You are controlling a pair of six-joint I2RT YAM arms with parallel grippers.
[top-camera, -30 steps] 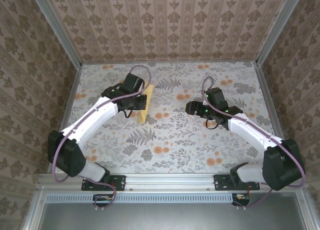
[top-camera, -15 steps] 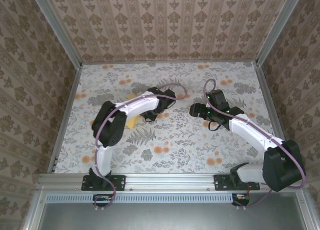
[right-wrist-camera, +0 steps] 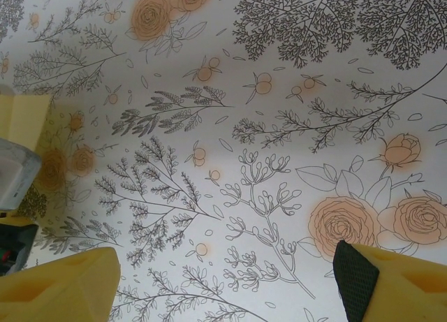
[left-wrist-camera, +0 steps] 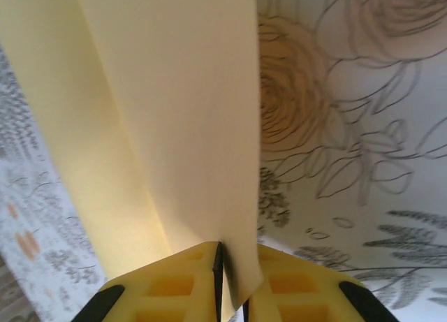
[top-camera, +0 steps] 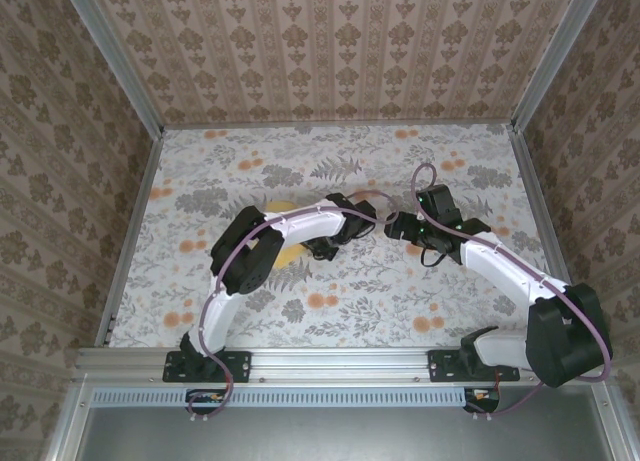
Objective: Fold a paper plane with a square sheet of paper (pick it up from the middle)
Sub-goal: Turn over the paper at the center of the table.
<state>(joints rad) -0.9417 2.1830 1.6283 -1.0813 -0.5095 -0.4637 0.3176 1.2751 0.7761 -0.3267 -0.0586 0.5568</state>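
**Floral tabletop (top-camera: 300,311): left pinch on paper, right empty**

Left gripper (left-wrist-camera: 234,283): jaws nearly closed. The yellow sheet of paper (left-wrist-camera: 181,126) sits in the slit, creased lengthwise and fanning away from that gripper. It looks pinched, but the close view is too tight to confirm contact. Right gripper (right-wrist-camera: 223,269): near the left gripper, jaws wide, holding nothing.

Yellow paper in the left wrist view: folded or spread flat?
Folded. The yellow paper shows two layers meeting along a crease, its lower edge pinched in the left gripper. How many folds it has: cannot tell.
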